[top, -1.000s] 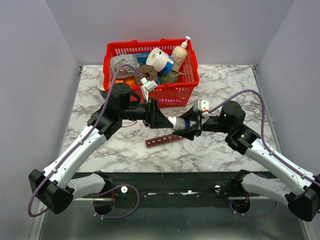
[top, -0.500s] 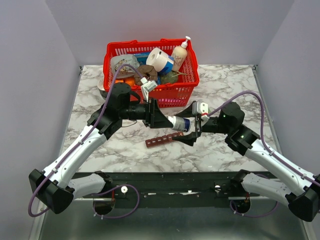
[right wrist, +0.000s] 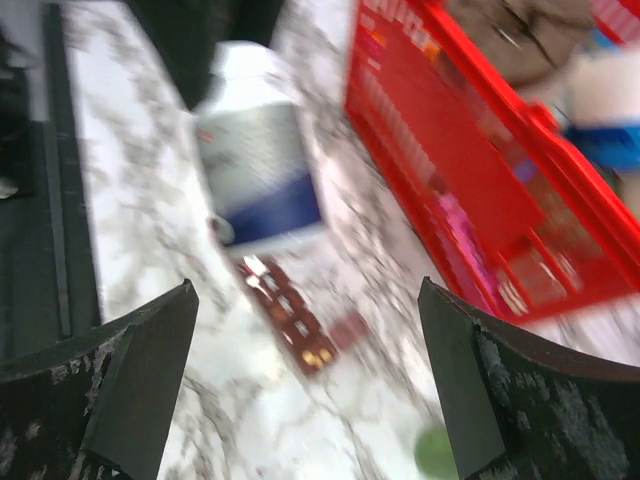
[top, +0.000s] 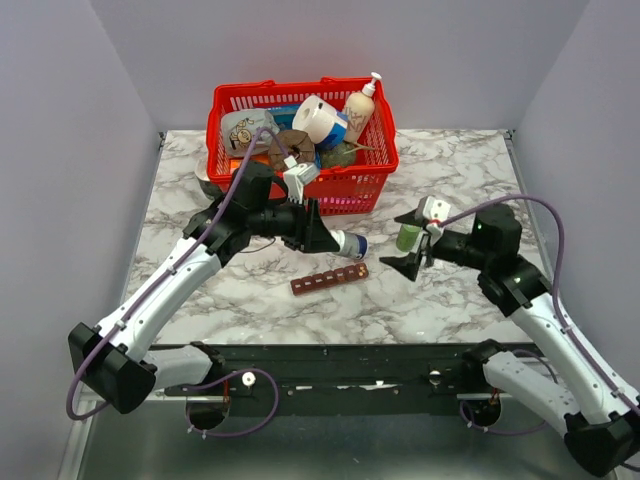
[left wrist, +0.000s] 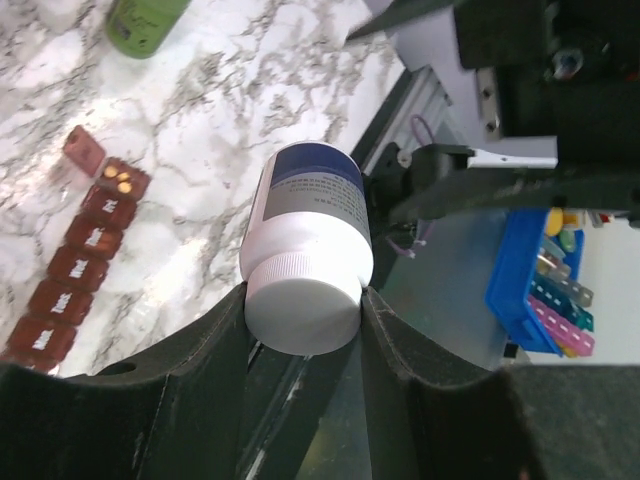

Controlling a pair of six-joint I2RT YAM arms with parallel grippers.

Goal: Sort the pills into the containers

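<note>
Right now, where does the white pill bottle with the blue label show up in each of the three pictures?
Top external: the white pill bottle is held sideways mid-table, just above the dark-red pill organizer.
Left wrist: the bottle fills the centre, clamped in the left gripper; the organizer is at the left.
Right wrist: the bottle is upper left, blurred; the organizer is below it.
Shared landmark: the organizer strip.

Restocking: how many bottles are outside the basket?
2: a white bottle in the left end effector; a green bottle on the table near the right end effector. More may be hidden.
</note>
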